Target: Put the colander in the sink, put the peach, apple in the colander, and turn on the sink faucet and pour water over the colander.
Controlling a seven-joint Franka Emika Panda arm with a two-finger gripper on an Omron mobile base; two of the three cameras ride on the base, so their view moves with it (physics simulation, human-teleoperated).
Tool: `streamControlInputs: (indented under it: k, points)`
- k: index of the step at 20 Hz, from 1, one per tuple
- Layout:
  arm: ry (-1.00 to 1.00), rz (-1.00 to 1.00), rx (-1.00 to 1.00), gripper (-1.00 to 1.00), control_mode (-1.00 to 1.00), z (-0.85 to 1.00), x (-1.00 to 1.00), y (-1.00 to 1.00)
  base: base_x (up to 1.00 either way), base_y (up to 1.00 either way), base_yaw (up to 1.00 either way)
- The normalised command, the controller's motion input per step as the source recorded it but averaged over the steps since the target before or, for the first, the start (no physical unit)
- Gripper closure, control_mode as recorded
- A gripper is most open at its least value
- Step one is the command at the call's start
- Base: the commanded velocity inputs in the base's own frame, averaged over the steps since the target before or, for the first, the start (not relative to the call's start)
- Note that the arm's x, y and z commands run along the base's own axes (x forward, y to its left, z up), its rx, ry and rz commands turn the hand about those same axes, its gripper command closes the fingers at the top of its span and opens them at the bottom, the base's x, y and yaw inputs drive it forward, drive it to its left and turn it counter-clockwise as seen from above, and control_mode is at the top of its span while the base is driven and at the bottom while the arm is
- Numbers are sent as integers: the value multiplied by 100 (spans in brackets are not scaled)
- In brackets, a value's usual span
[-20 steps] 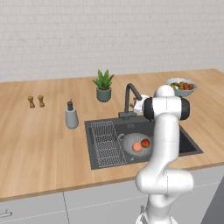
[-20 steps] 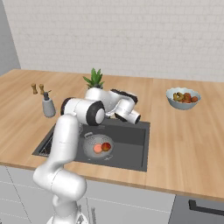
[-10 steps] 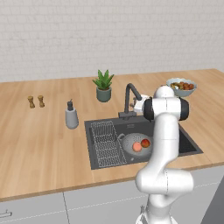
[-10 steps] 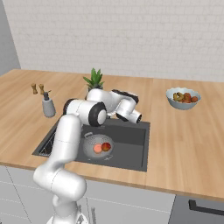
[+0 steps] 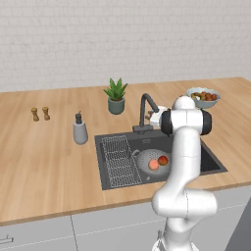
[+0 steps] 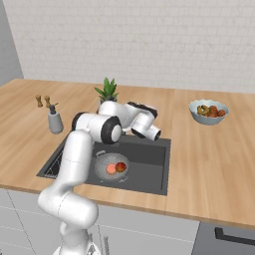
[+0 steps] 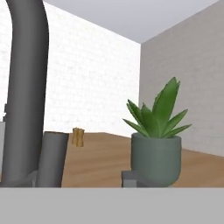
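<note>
Pincer (image 5: 153, 117) by sink faucet (image 5: 145, 111), grip unclear | colander (image 5: 153, 162) in sink (image 5: 111, 140): peach (image 5: 154, 164), apple (image 5: 163, 160)

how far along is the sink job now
Done: the colander sits in the sink with the peach and apple inside. In hand: the hand is up by the sink faucet. Left: turning it on; no water stream shows yet.

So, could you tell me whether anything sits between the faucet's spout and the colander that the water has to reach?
Nothing visible does. The sink faucet rises at the back rim of the sink, and the colander, holding the peach and apple, sits in the basin in front of it, beside the wire rack.
</note>
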Motion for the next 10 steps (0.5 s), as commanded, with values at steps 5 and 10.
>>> streamControlInputs:
  k: [5,10]
  points:
    - [0,-13,0,100,-100,0,10,4,0,0,0]
    - [-1,-11,0,100,-100,0,0,-1,0,0,0]
